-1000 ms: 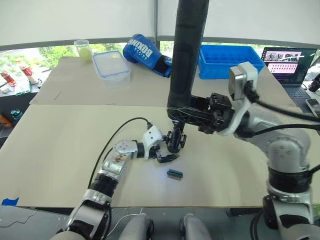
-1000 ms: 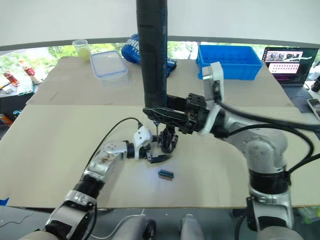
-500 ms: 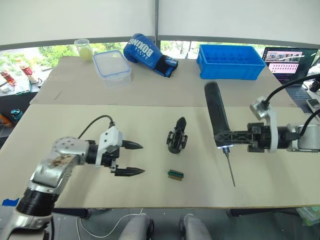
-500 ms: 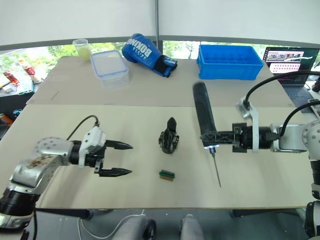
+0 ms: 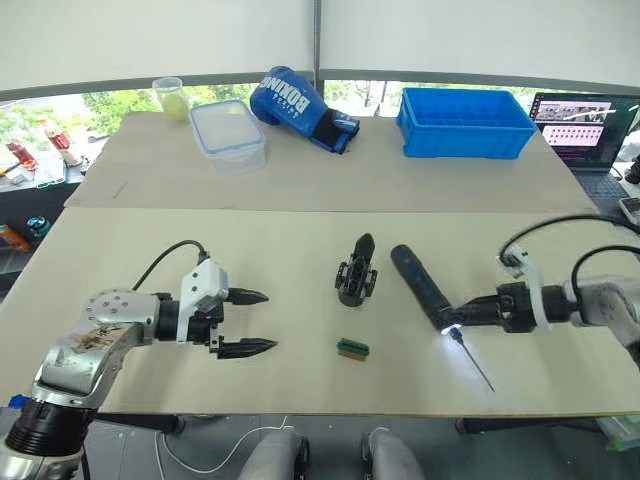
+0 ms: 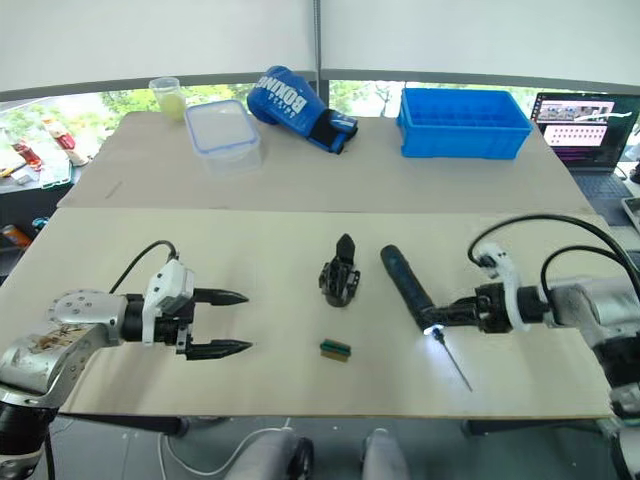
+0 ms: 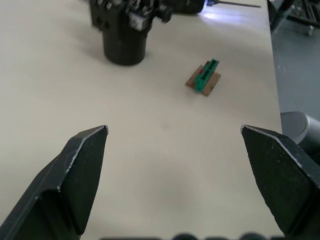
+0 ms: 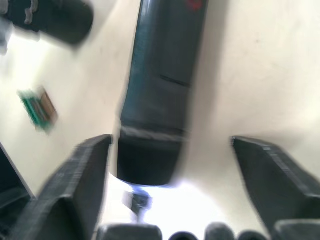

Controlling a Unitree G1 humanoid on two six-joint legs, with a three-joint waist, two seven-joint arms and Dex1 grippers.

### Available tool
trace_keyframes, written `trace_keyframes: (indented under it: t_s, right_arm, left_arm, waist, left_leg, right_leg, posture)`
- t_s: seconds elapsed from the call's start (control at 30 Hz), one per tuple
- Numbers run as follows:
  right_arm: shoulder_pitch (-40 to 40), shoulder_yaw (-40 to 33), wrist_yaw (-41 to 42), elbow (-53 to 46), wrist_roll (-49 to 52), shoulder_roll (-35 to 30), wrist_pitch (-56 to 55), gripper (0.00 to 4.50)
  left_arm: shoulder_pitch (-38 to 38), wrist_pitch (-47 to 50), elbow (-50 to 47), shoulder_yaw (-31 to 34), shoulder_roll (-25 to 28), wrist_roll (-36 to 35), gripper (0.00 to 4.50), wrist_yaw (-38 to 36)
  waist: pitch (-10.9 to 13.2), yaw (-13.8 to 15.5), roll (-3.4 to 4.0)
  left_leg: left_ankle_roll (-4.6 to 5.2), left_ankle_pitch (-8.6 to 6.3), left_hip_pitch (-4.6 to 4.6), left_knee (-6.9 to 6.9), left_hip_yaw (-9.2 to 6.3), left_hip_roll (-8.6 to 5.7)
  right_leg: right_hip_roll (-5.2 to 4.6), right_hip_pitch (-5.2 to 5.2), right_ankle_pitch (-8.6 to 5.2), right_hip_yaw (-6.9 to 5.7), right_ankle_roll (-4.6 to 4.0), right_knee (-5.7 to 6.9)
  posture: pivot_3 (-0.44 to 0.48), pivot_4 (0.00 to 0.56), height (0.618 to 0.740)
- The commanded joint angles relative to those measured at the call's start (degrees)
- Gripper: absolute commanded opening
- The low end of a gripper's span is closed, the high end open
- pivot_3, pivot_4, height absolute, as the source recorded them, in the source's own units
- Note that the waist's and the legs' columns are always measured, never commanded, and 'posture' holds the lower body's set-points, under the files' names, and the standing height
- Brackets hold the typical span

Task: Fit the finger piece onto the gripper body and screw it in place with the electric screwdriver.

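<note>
2 arms reach inward over the beige desk (image 5: 150, 250) from opposite sides. The left gripper (image 5: 250, 322) hovers low at the robot's left, forearm roughly level, its jaws spread wide and empty, tips aimed toward the middle of the desk. The right gripper (image 5: 470, 315) lies low at the robot's right, forearm horizontal, its jaws parted wide around the bit end of the electric screwdriver (image 5: 420, 286); whether they touch it cannot be told. That tool rests flat on the desk, handle angled away from the robot, thin silver bit pointing toward the near edge, a light glowing at its tip. The gripper body (image 5: 355, 273) stands upright between the 2 grippers, just left of the screwdriver handle, 1 pointed finger up. A small green-and-brown block (image 5: 351, 348) lies nearer the robot, apart from the body.
</note>
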Motion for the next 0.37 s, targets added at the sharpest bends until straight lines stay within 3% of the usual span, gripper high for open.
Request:
trace_keyframes:
  t_s: [0.03, 0.2, 0.37]
  right_arm:
    - [2.34, -10.05, 11.1, 0.95, -2.47, -3.63, -18.97, 4.48]
    - [4.29, -16.21, 19.62, 9.28, -5.61, -5.03, -31.81, 4.48]
    - [2.01, -17.34, 21.04, 14.97, -8.73, -3.21, -36.27, 4.48]
  left_arm:
    - [0.95, 6.61, -2.49, 7.17, 4.77, -6.61, 4.5, -1.24]
    - [4.56, 6.16, -0.94, 15.45, 9.93, -7.22, 4.5, -2.11]
    - [6.06, 3.55, -0.92, 16.87, 10.2, -6.12, 4.5, -1.77]
  waist:
    - [0.07, -0.3, 0.1]
    - [0.14, -0.5, 0.21]
    - [0.2, -0.5, 0.32]
  left_leg:
    - [0.0, 0.0, 0.0, 0.0, 0.05, 0.0]
    - [-0.03, 0.0, 0.41, -0.1, 0.11, 0.12]
    - [-0.18, 0.03, 0.43, -0.11, 0.16, 0.27]
  right_leg:
    - [0.02, 0.0, 0.01, 0.01, 0.03, 0.0]
    - [0.04, 0.24, 0.0, 0.03, 0.02, -0.03]
    - [-0.05, 0.21, 0.0, 0.16, -0.02, 0.0]
  posture:
    - [0.0, 0.15, 0.74]
    - [0.0, 0.15, 0.74]
    - [0.0, 0.15, 0.74]
